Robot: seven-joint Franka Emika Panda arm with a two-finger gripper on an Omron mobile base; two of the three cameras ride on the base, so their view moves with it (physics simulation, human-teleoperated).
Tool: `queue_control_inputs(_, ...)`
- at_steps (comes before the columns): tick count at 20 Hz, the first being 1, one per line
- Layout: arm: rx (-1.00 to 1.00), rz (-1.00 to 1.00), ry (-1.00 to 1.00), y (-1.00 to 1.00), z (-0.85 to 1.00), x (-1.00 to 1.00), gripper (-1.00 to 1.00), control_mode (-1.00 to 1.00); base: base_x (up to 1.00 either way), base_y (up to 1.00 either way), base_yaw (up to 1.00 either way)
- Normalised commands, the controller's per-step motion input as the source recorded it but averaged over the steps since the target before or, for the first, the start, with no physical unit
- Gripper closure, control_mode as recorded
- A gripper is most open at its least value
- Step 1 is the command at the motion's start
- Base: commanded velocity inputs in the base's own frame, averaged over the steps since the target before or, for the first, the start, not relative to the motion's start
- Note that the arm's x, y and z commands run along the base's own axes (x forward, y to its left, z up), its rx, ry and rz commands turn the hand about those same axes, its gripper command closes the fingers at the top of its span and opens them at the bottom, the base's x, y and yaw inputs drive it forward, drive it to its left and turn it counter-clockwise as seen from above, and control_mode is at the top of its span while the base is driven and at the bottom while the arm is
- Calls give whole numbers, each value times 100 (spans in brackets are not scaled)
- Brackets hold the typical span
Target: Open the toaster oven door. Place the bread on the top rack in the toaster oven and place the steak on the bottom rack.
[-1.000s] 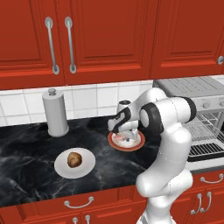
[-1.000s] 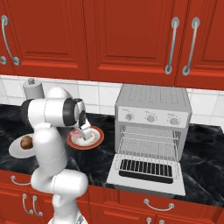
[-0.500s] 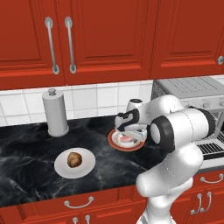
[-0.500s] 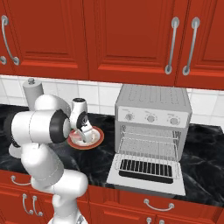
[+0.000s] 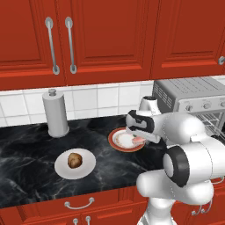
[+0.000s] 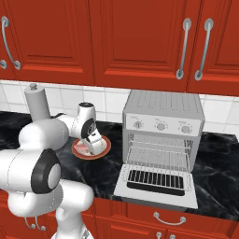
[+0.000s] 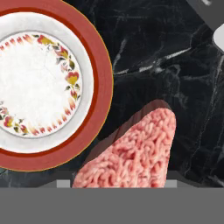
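Hand view looks down along the pincer (image 7: 118, 186): the steak (image 7: 131, 153) fills the space between the finger tips, its pink grain hanging over bare black desk (image 7: 175, 78), clear of the red-rimmed plate (image 7: 98, 65) beside it. The pincer is clamped on the steak, whose long axis runs out from the fingers.

In the left base view the pincer (image 5: 139, 139) hangs at the plate's (image 5: 115, 136) right edge, a strip of steak (image 5: 139, 139) showing under it. The bread (image 5: 75, 160) sits on a white plate (image 5: 61, 169) further left, untouched.

In the right base view the toaster oven (image 6: 163, 135) stands well to the pincer's (image 6: 93, 142) right, its toaster oven door (image 6: 158, 191) dropped flat. The bottom rack (image 6: 158, 161) lies just above the door hinge, the top rack (image 6: 161, 142) over it. My judgement: the carry goes rightward and low, slab end first, under the upper shelf.
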Motion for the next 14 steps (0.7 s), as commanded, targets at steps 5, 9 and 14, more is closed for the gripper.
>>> queue_control_inputs(5, 0, 2, 0, -53, 32, -48, 100, -100, 0, 0, 0)
queue_control_inputs(9, 0, 1, 0, -62, 28, -36, 100, -100, 0, 0, 0)
queue_control_inputs(14, 0, 0, 3, -68, 21, -18, 100, -100, 0, 0, 0)
